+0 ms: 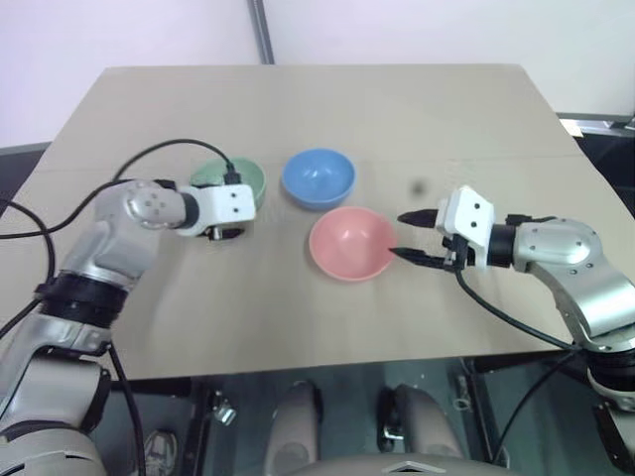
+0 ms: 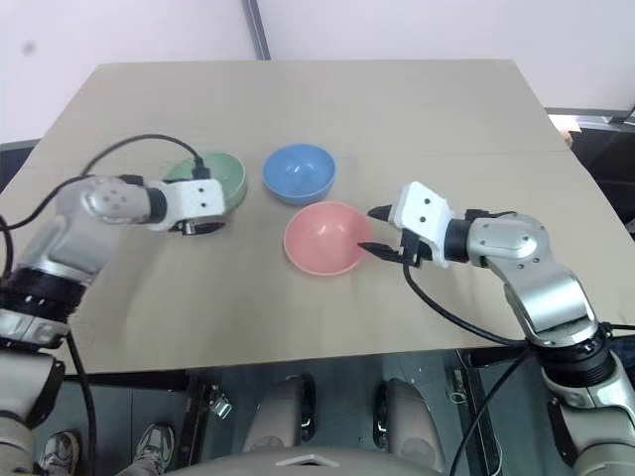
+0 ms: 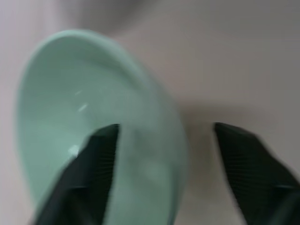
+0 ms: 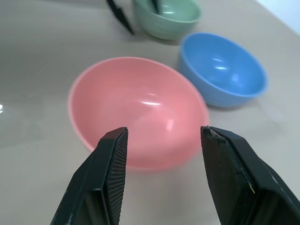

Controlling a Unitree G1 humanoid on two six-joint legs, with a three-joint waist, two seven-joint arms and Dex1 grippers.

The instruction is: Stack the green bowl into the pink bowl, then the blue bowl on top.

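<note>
The green bowl (image 1: pixel 248 177) stands at the left of the tan table, the blue bowl (image 1: pixel 317 177) just right of it, and the pink bowl (image 1: pixel 349 243) nearer me and further right. All three sit upright and apart. My left gripper (image 3: pixel 166 126) is open and straddles the green bowl's near rim, one finger (image 3: pixel 93 159) inside the bowl and the other outside over the table. My right gripper (image 1: pixel 398 236) hovers open just right of the pink bowl, pointing at it, with nothing between its fingers (image 4: pixel 112 173).
The table (image 1: pixel 397 109) has bare room behind the bowls and along its front edge. A metal pole (image 1: pixel 263 35) rises behind the far edge. Black cables loop from both wrists. A small dark spot (image 1: pixel 419 186) lies right of the blue bowl.
</note>
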